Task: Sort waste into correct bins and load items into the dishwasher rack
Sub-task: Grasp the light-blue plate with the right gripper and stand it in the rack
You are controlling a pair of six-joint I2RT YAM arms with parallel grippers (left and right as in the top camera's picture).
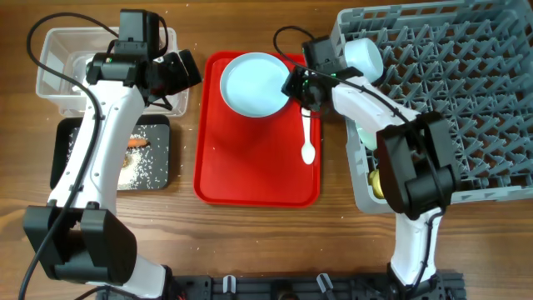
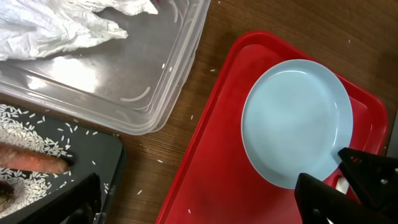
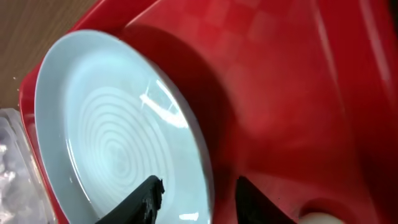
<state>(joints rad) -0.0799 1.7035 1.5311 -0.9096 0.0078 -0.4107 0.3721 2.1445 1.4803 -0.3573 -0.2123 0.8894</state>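
1. My right gripper (image 3: 198,194) is released. Its two fingers straddle the right rim of the light blue plate (image 1: 252,83), one over the plate's inner face and the other over the red tray (image 1: 250,175). A gap shows on each side of the rim, so nothing is grasped.
2. The plate sits in the upper part of the red tray, at the top middle of the overhead view.
3. The white spoon (image 1: 307,137) lies along the tray's right side, just below the plate.
4. My left gripper (image 2: 199,202) is spread wide and empty. In the overhead view it hovers at the right end of the clear tub (image 1: 50,83), between the tub and the red tray.
5. The crumpled napkin (image 2: 56,25) lies in the clear tub, at the upper left of the left wrist view.
6. The black tray (image 1: 62,158) sits just below the tub and holds the carrot (image 2: 31,163) and the rice grains (image 2: 22,127). A few stray grains dot the tabletop (image 1: 333,250) beside it.
7. The dishwasher rack (image 1: 466,100) fills the right of the overhead view. Along its left edge are a pale bowl (image 1: 364,57) near the top and the yellow cup (image 1: 376,179) lower down, which my right arm partly hides.
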